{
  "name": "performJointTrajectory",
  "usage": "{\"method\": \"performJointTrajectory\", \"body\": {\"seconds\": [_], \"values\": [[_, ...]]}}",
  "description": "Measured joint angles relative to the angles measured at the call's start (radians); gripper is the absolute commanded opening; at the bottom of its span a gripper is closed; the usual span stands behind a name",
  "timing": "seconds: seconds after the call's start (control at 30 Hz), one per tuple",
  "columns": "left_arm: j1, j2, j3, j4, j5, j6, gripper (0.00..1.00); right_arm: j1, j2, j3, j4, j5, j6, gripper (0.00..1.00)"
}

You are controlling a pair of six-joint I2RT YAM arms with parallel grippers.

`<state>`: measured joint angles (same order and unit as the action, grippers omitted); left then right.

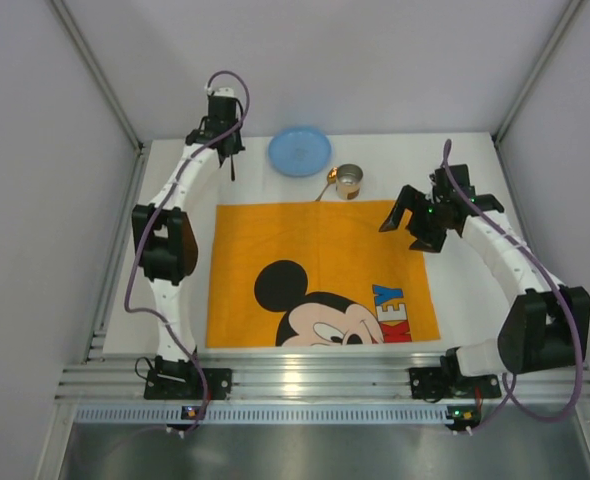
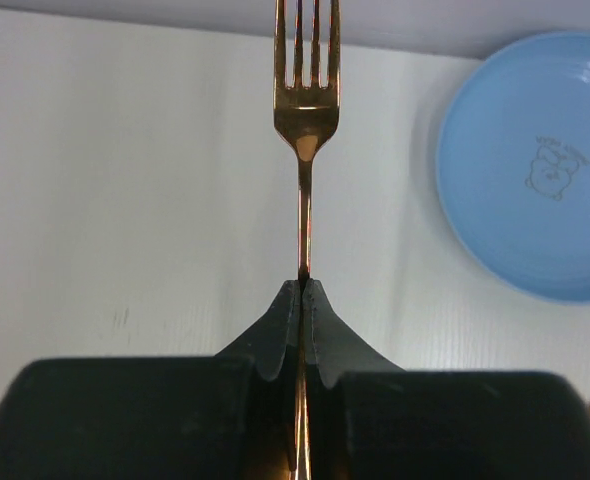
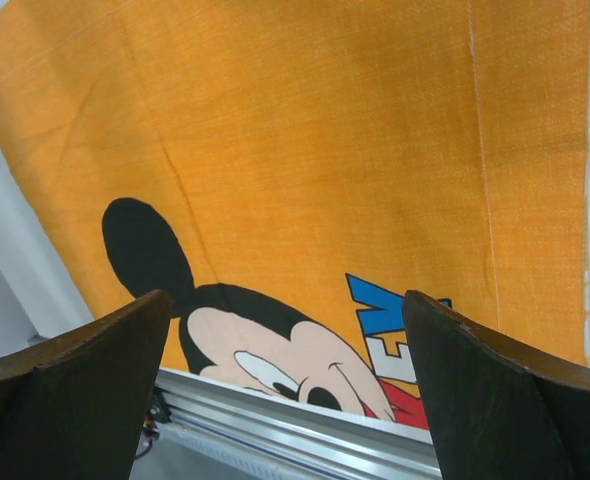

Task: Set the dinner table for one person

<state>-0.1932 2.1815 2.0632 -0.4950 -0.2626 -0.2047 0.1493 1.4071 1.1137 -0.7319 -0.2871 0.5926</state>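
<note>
My left gripper (image 1: 232,152) is at the far left of the white dinner table (image 1: 400,155), shut on the handle of a copper-coloured fork (image 1: 233,168). In the left wrist view the fork (image 2: 306,110) sticks straight out from the closed gripper (image 2: 304,286) above the bare table (image 2: 125,180), its tines pointing away. A blue plate (image 1: 299,151) lies just right of it and also shows in the left wrist view (image 2: 535,170). My right gripper (image 1: 405,234) is open and empty over the right edge of the orange Mickey Mouse cloth (image 1: 315,250); the right wrist view shows this gripper (image 3: 285,300) above the cloth (image 3: 325,130).
A silver cup (image 1: 349,181) stands behind the cloth's far edge with a spoon (image 1: 328,186) beside it. An aluminium rail (image 1: 305,380) runs along the near edge and shows in the right wrist view (image 3: 305,430). Grey walls enclose the table.
</note>
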Motion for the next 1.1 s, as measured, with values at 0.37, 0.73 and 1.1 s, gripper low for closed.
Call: {"method": "performJointTrajectory", "body": {"seconds": [0.37,0.73,1.1], "values": [[-0.169,-0.599,-0.689,-0.141,-0.04,-0.126,0.0,0.0,-0.111,-0.015,0.009,-0.035,-0.024,1.0],[-0.296,-0.828,-1.098,-0.209,0.0,-0.403,0.0,0.0,-0.183,-0.148,0.031,-0.09,-0.036,1.0],[-0.333,-0.747,-1.174,-0.179,-0.046,-0.437,0.0,0.03,-0.21,-0.171,0.029,-0.122,-0.068,1.0]]}}
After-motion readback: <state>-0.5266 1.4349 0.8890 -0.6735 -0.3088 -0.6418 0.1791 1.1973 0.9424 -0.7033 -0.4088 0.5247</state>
